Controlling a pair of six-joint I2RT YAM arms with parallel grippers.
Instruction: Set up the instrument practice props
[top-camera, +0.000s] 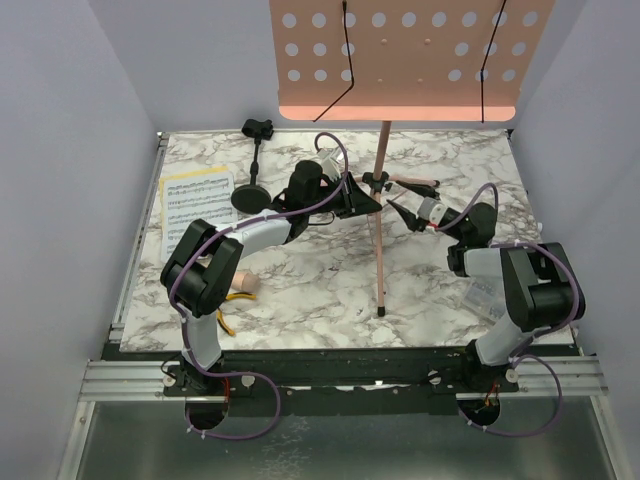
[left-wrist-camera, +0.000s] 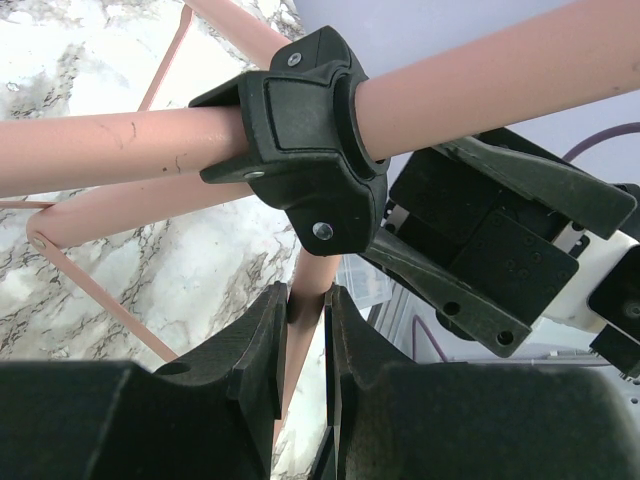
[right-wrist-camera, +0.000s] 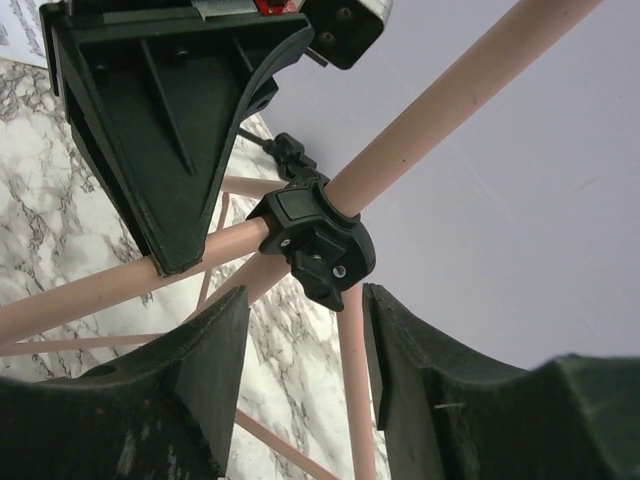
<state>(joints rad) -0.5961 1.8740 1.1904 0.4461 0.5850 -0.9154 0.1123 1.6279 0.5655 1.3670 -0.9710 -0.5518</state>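
One pink stand (top-camera: 381, 240) stood upright mid-counter (top-camera: 320, 290). Left gripper (left-wrist-camera: 305, 308): jaws clamped on a tripod leg (left-wrist-camera: 312, 270) just below the hub (left-wrist-camera: 300, 140). Right gripper (right-wrist-camera: 305, 310): jaws apart, straddling the hub's knob.

One music stand (top-camera: 400, 60), one mic stand (top-camera: 250, 196), two sheet-music pages (top-camera: 195, 208), one toy microphone (top-camera: 245, 284).

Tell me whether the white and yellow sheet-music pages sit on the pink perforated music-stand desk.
No, the sheet-music pages lie flat on the marble tabletop, left of the empty pink desk.
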